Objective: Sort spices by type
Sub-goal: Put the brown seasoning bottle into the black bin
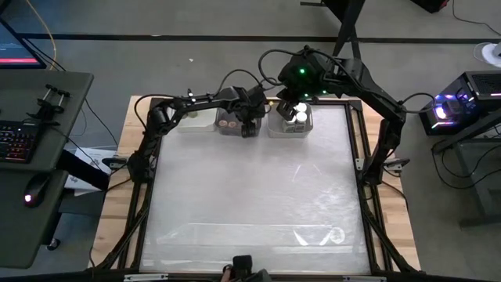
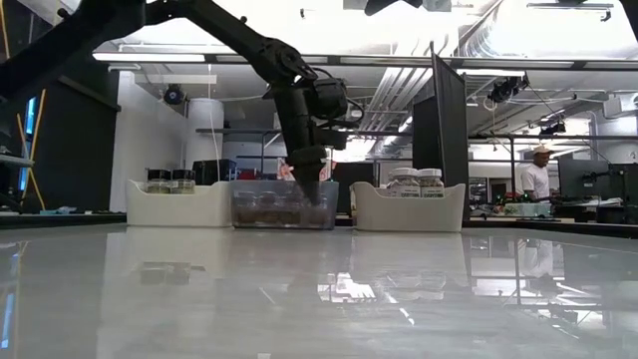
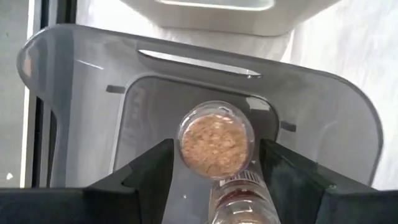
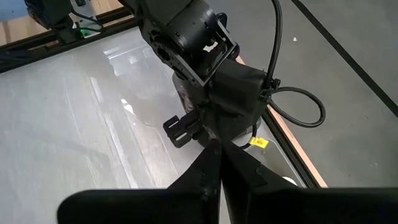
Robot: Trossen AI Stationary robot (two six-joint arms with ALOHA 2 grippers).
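Now at the drop-off step, by the look of it. Down inside the grey bin, in the upper middle of the high view: the left gripper, fingers spread wide. Sitting between those fingers, upright on the bin floor in the middle of the left wrist view: a little jar with a brown cap. Only a thin gap to see on each side of the jar, so most likely let go and not pinched. Just below it in that view, a second jar standing close by.

Up above the white bin on the right, hanging and waiting: the right gripper, fingers pressed together, holding nothing. Inside that bin, white-capped jars. Inside the white bin on the left, dark-capped jars.

No loose jars to see on the shiny table in the lower part of the high view. So, as a guess, close to the end of the sorting.

Next move: lift the left gripper straight up, fingers soon to close again. Mind the second jar and the bin wall on the way out. Then look over the table for any jar left.
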